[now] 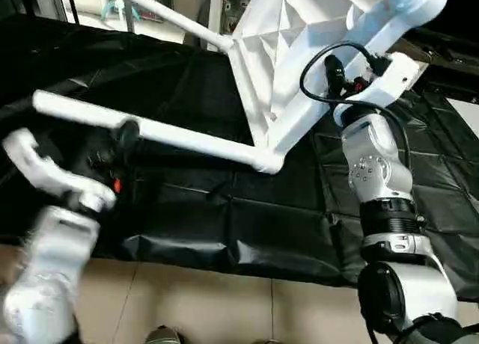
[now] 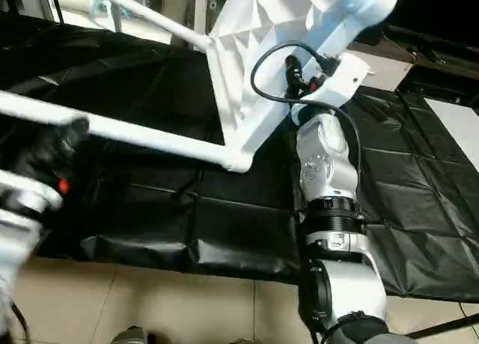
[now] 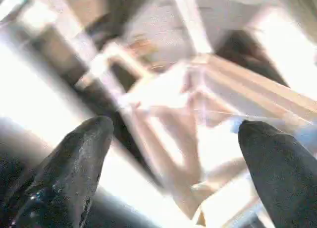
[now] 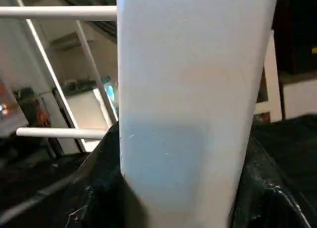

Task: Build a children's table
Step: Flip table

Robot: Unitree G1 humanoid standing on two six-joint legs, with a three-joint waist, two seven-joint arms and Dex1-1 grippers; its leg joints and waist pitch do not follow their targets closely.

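Observation:
The children's table top [image 1: 281, 37] stands tilted on edge, its ribbed underside facing me. One white leg [image 1: 194, 140] runs from the lower corner socket [image 1: 266, 161] out to the left. Another leg [image 1: 161, 15] points up and left from the upper corner. My left gripper [image 1: 120, 138] is open beside the lower leg, with its black fingers [image 3: 84, 153] spread and nothing between them. A further white leg [image 4: 193, 89] is at the table's upper right [image 1: 408, 0], and my right gripper [image 4: 178, 153] is shut on the table top's edge.
A black creased sheet [image 1: 224, 217] covers the work table under the children's table. Tan floor [image 1: 224, 306] lies along its near edge. My right forearm [image 1: 374, 164] rises at the right. White rails and furniture [image 4: 54, 12] stand behind.

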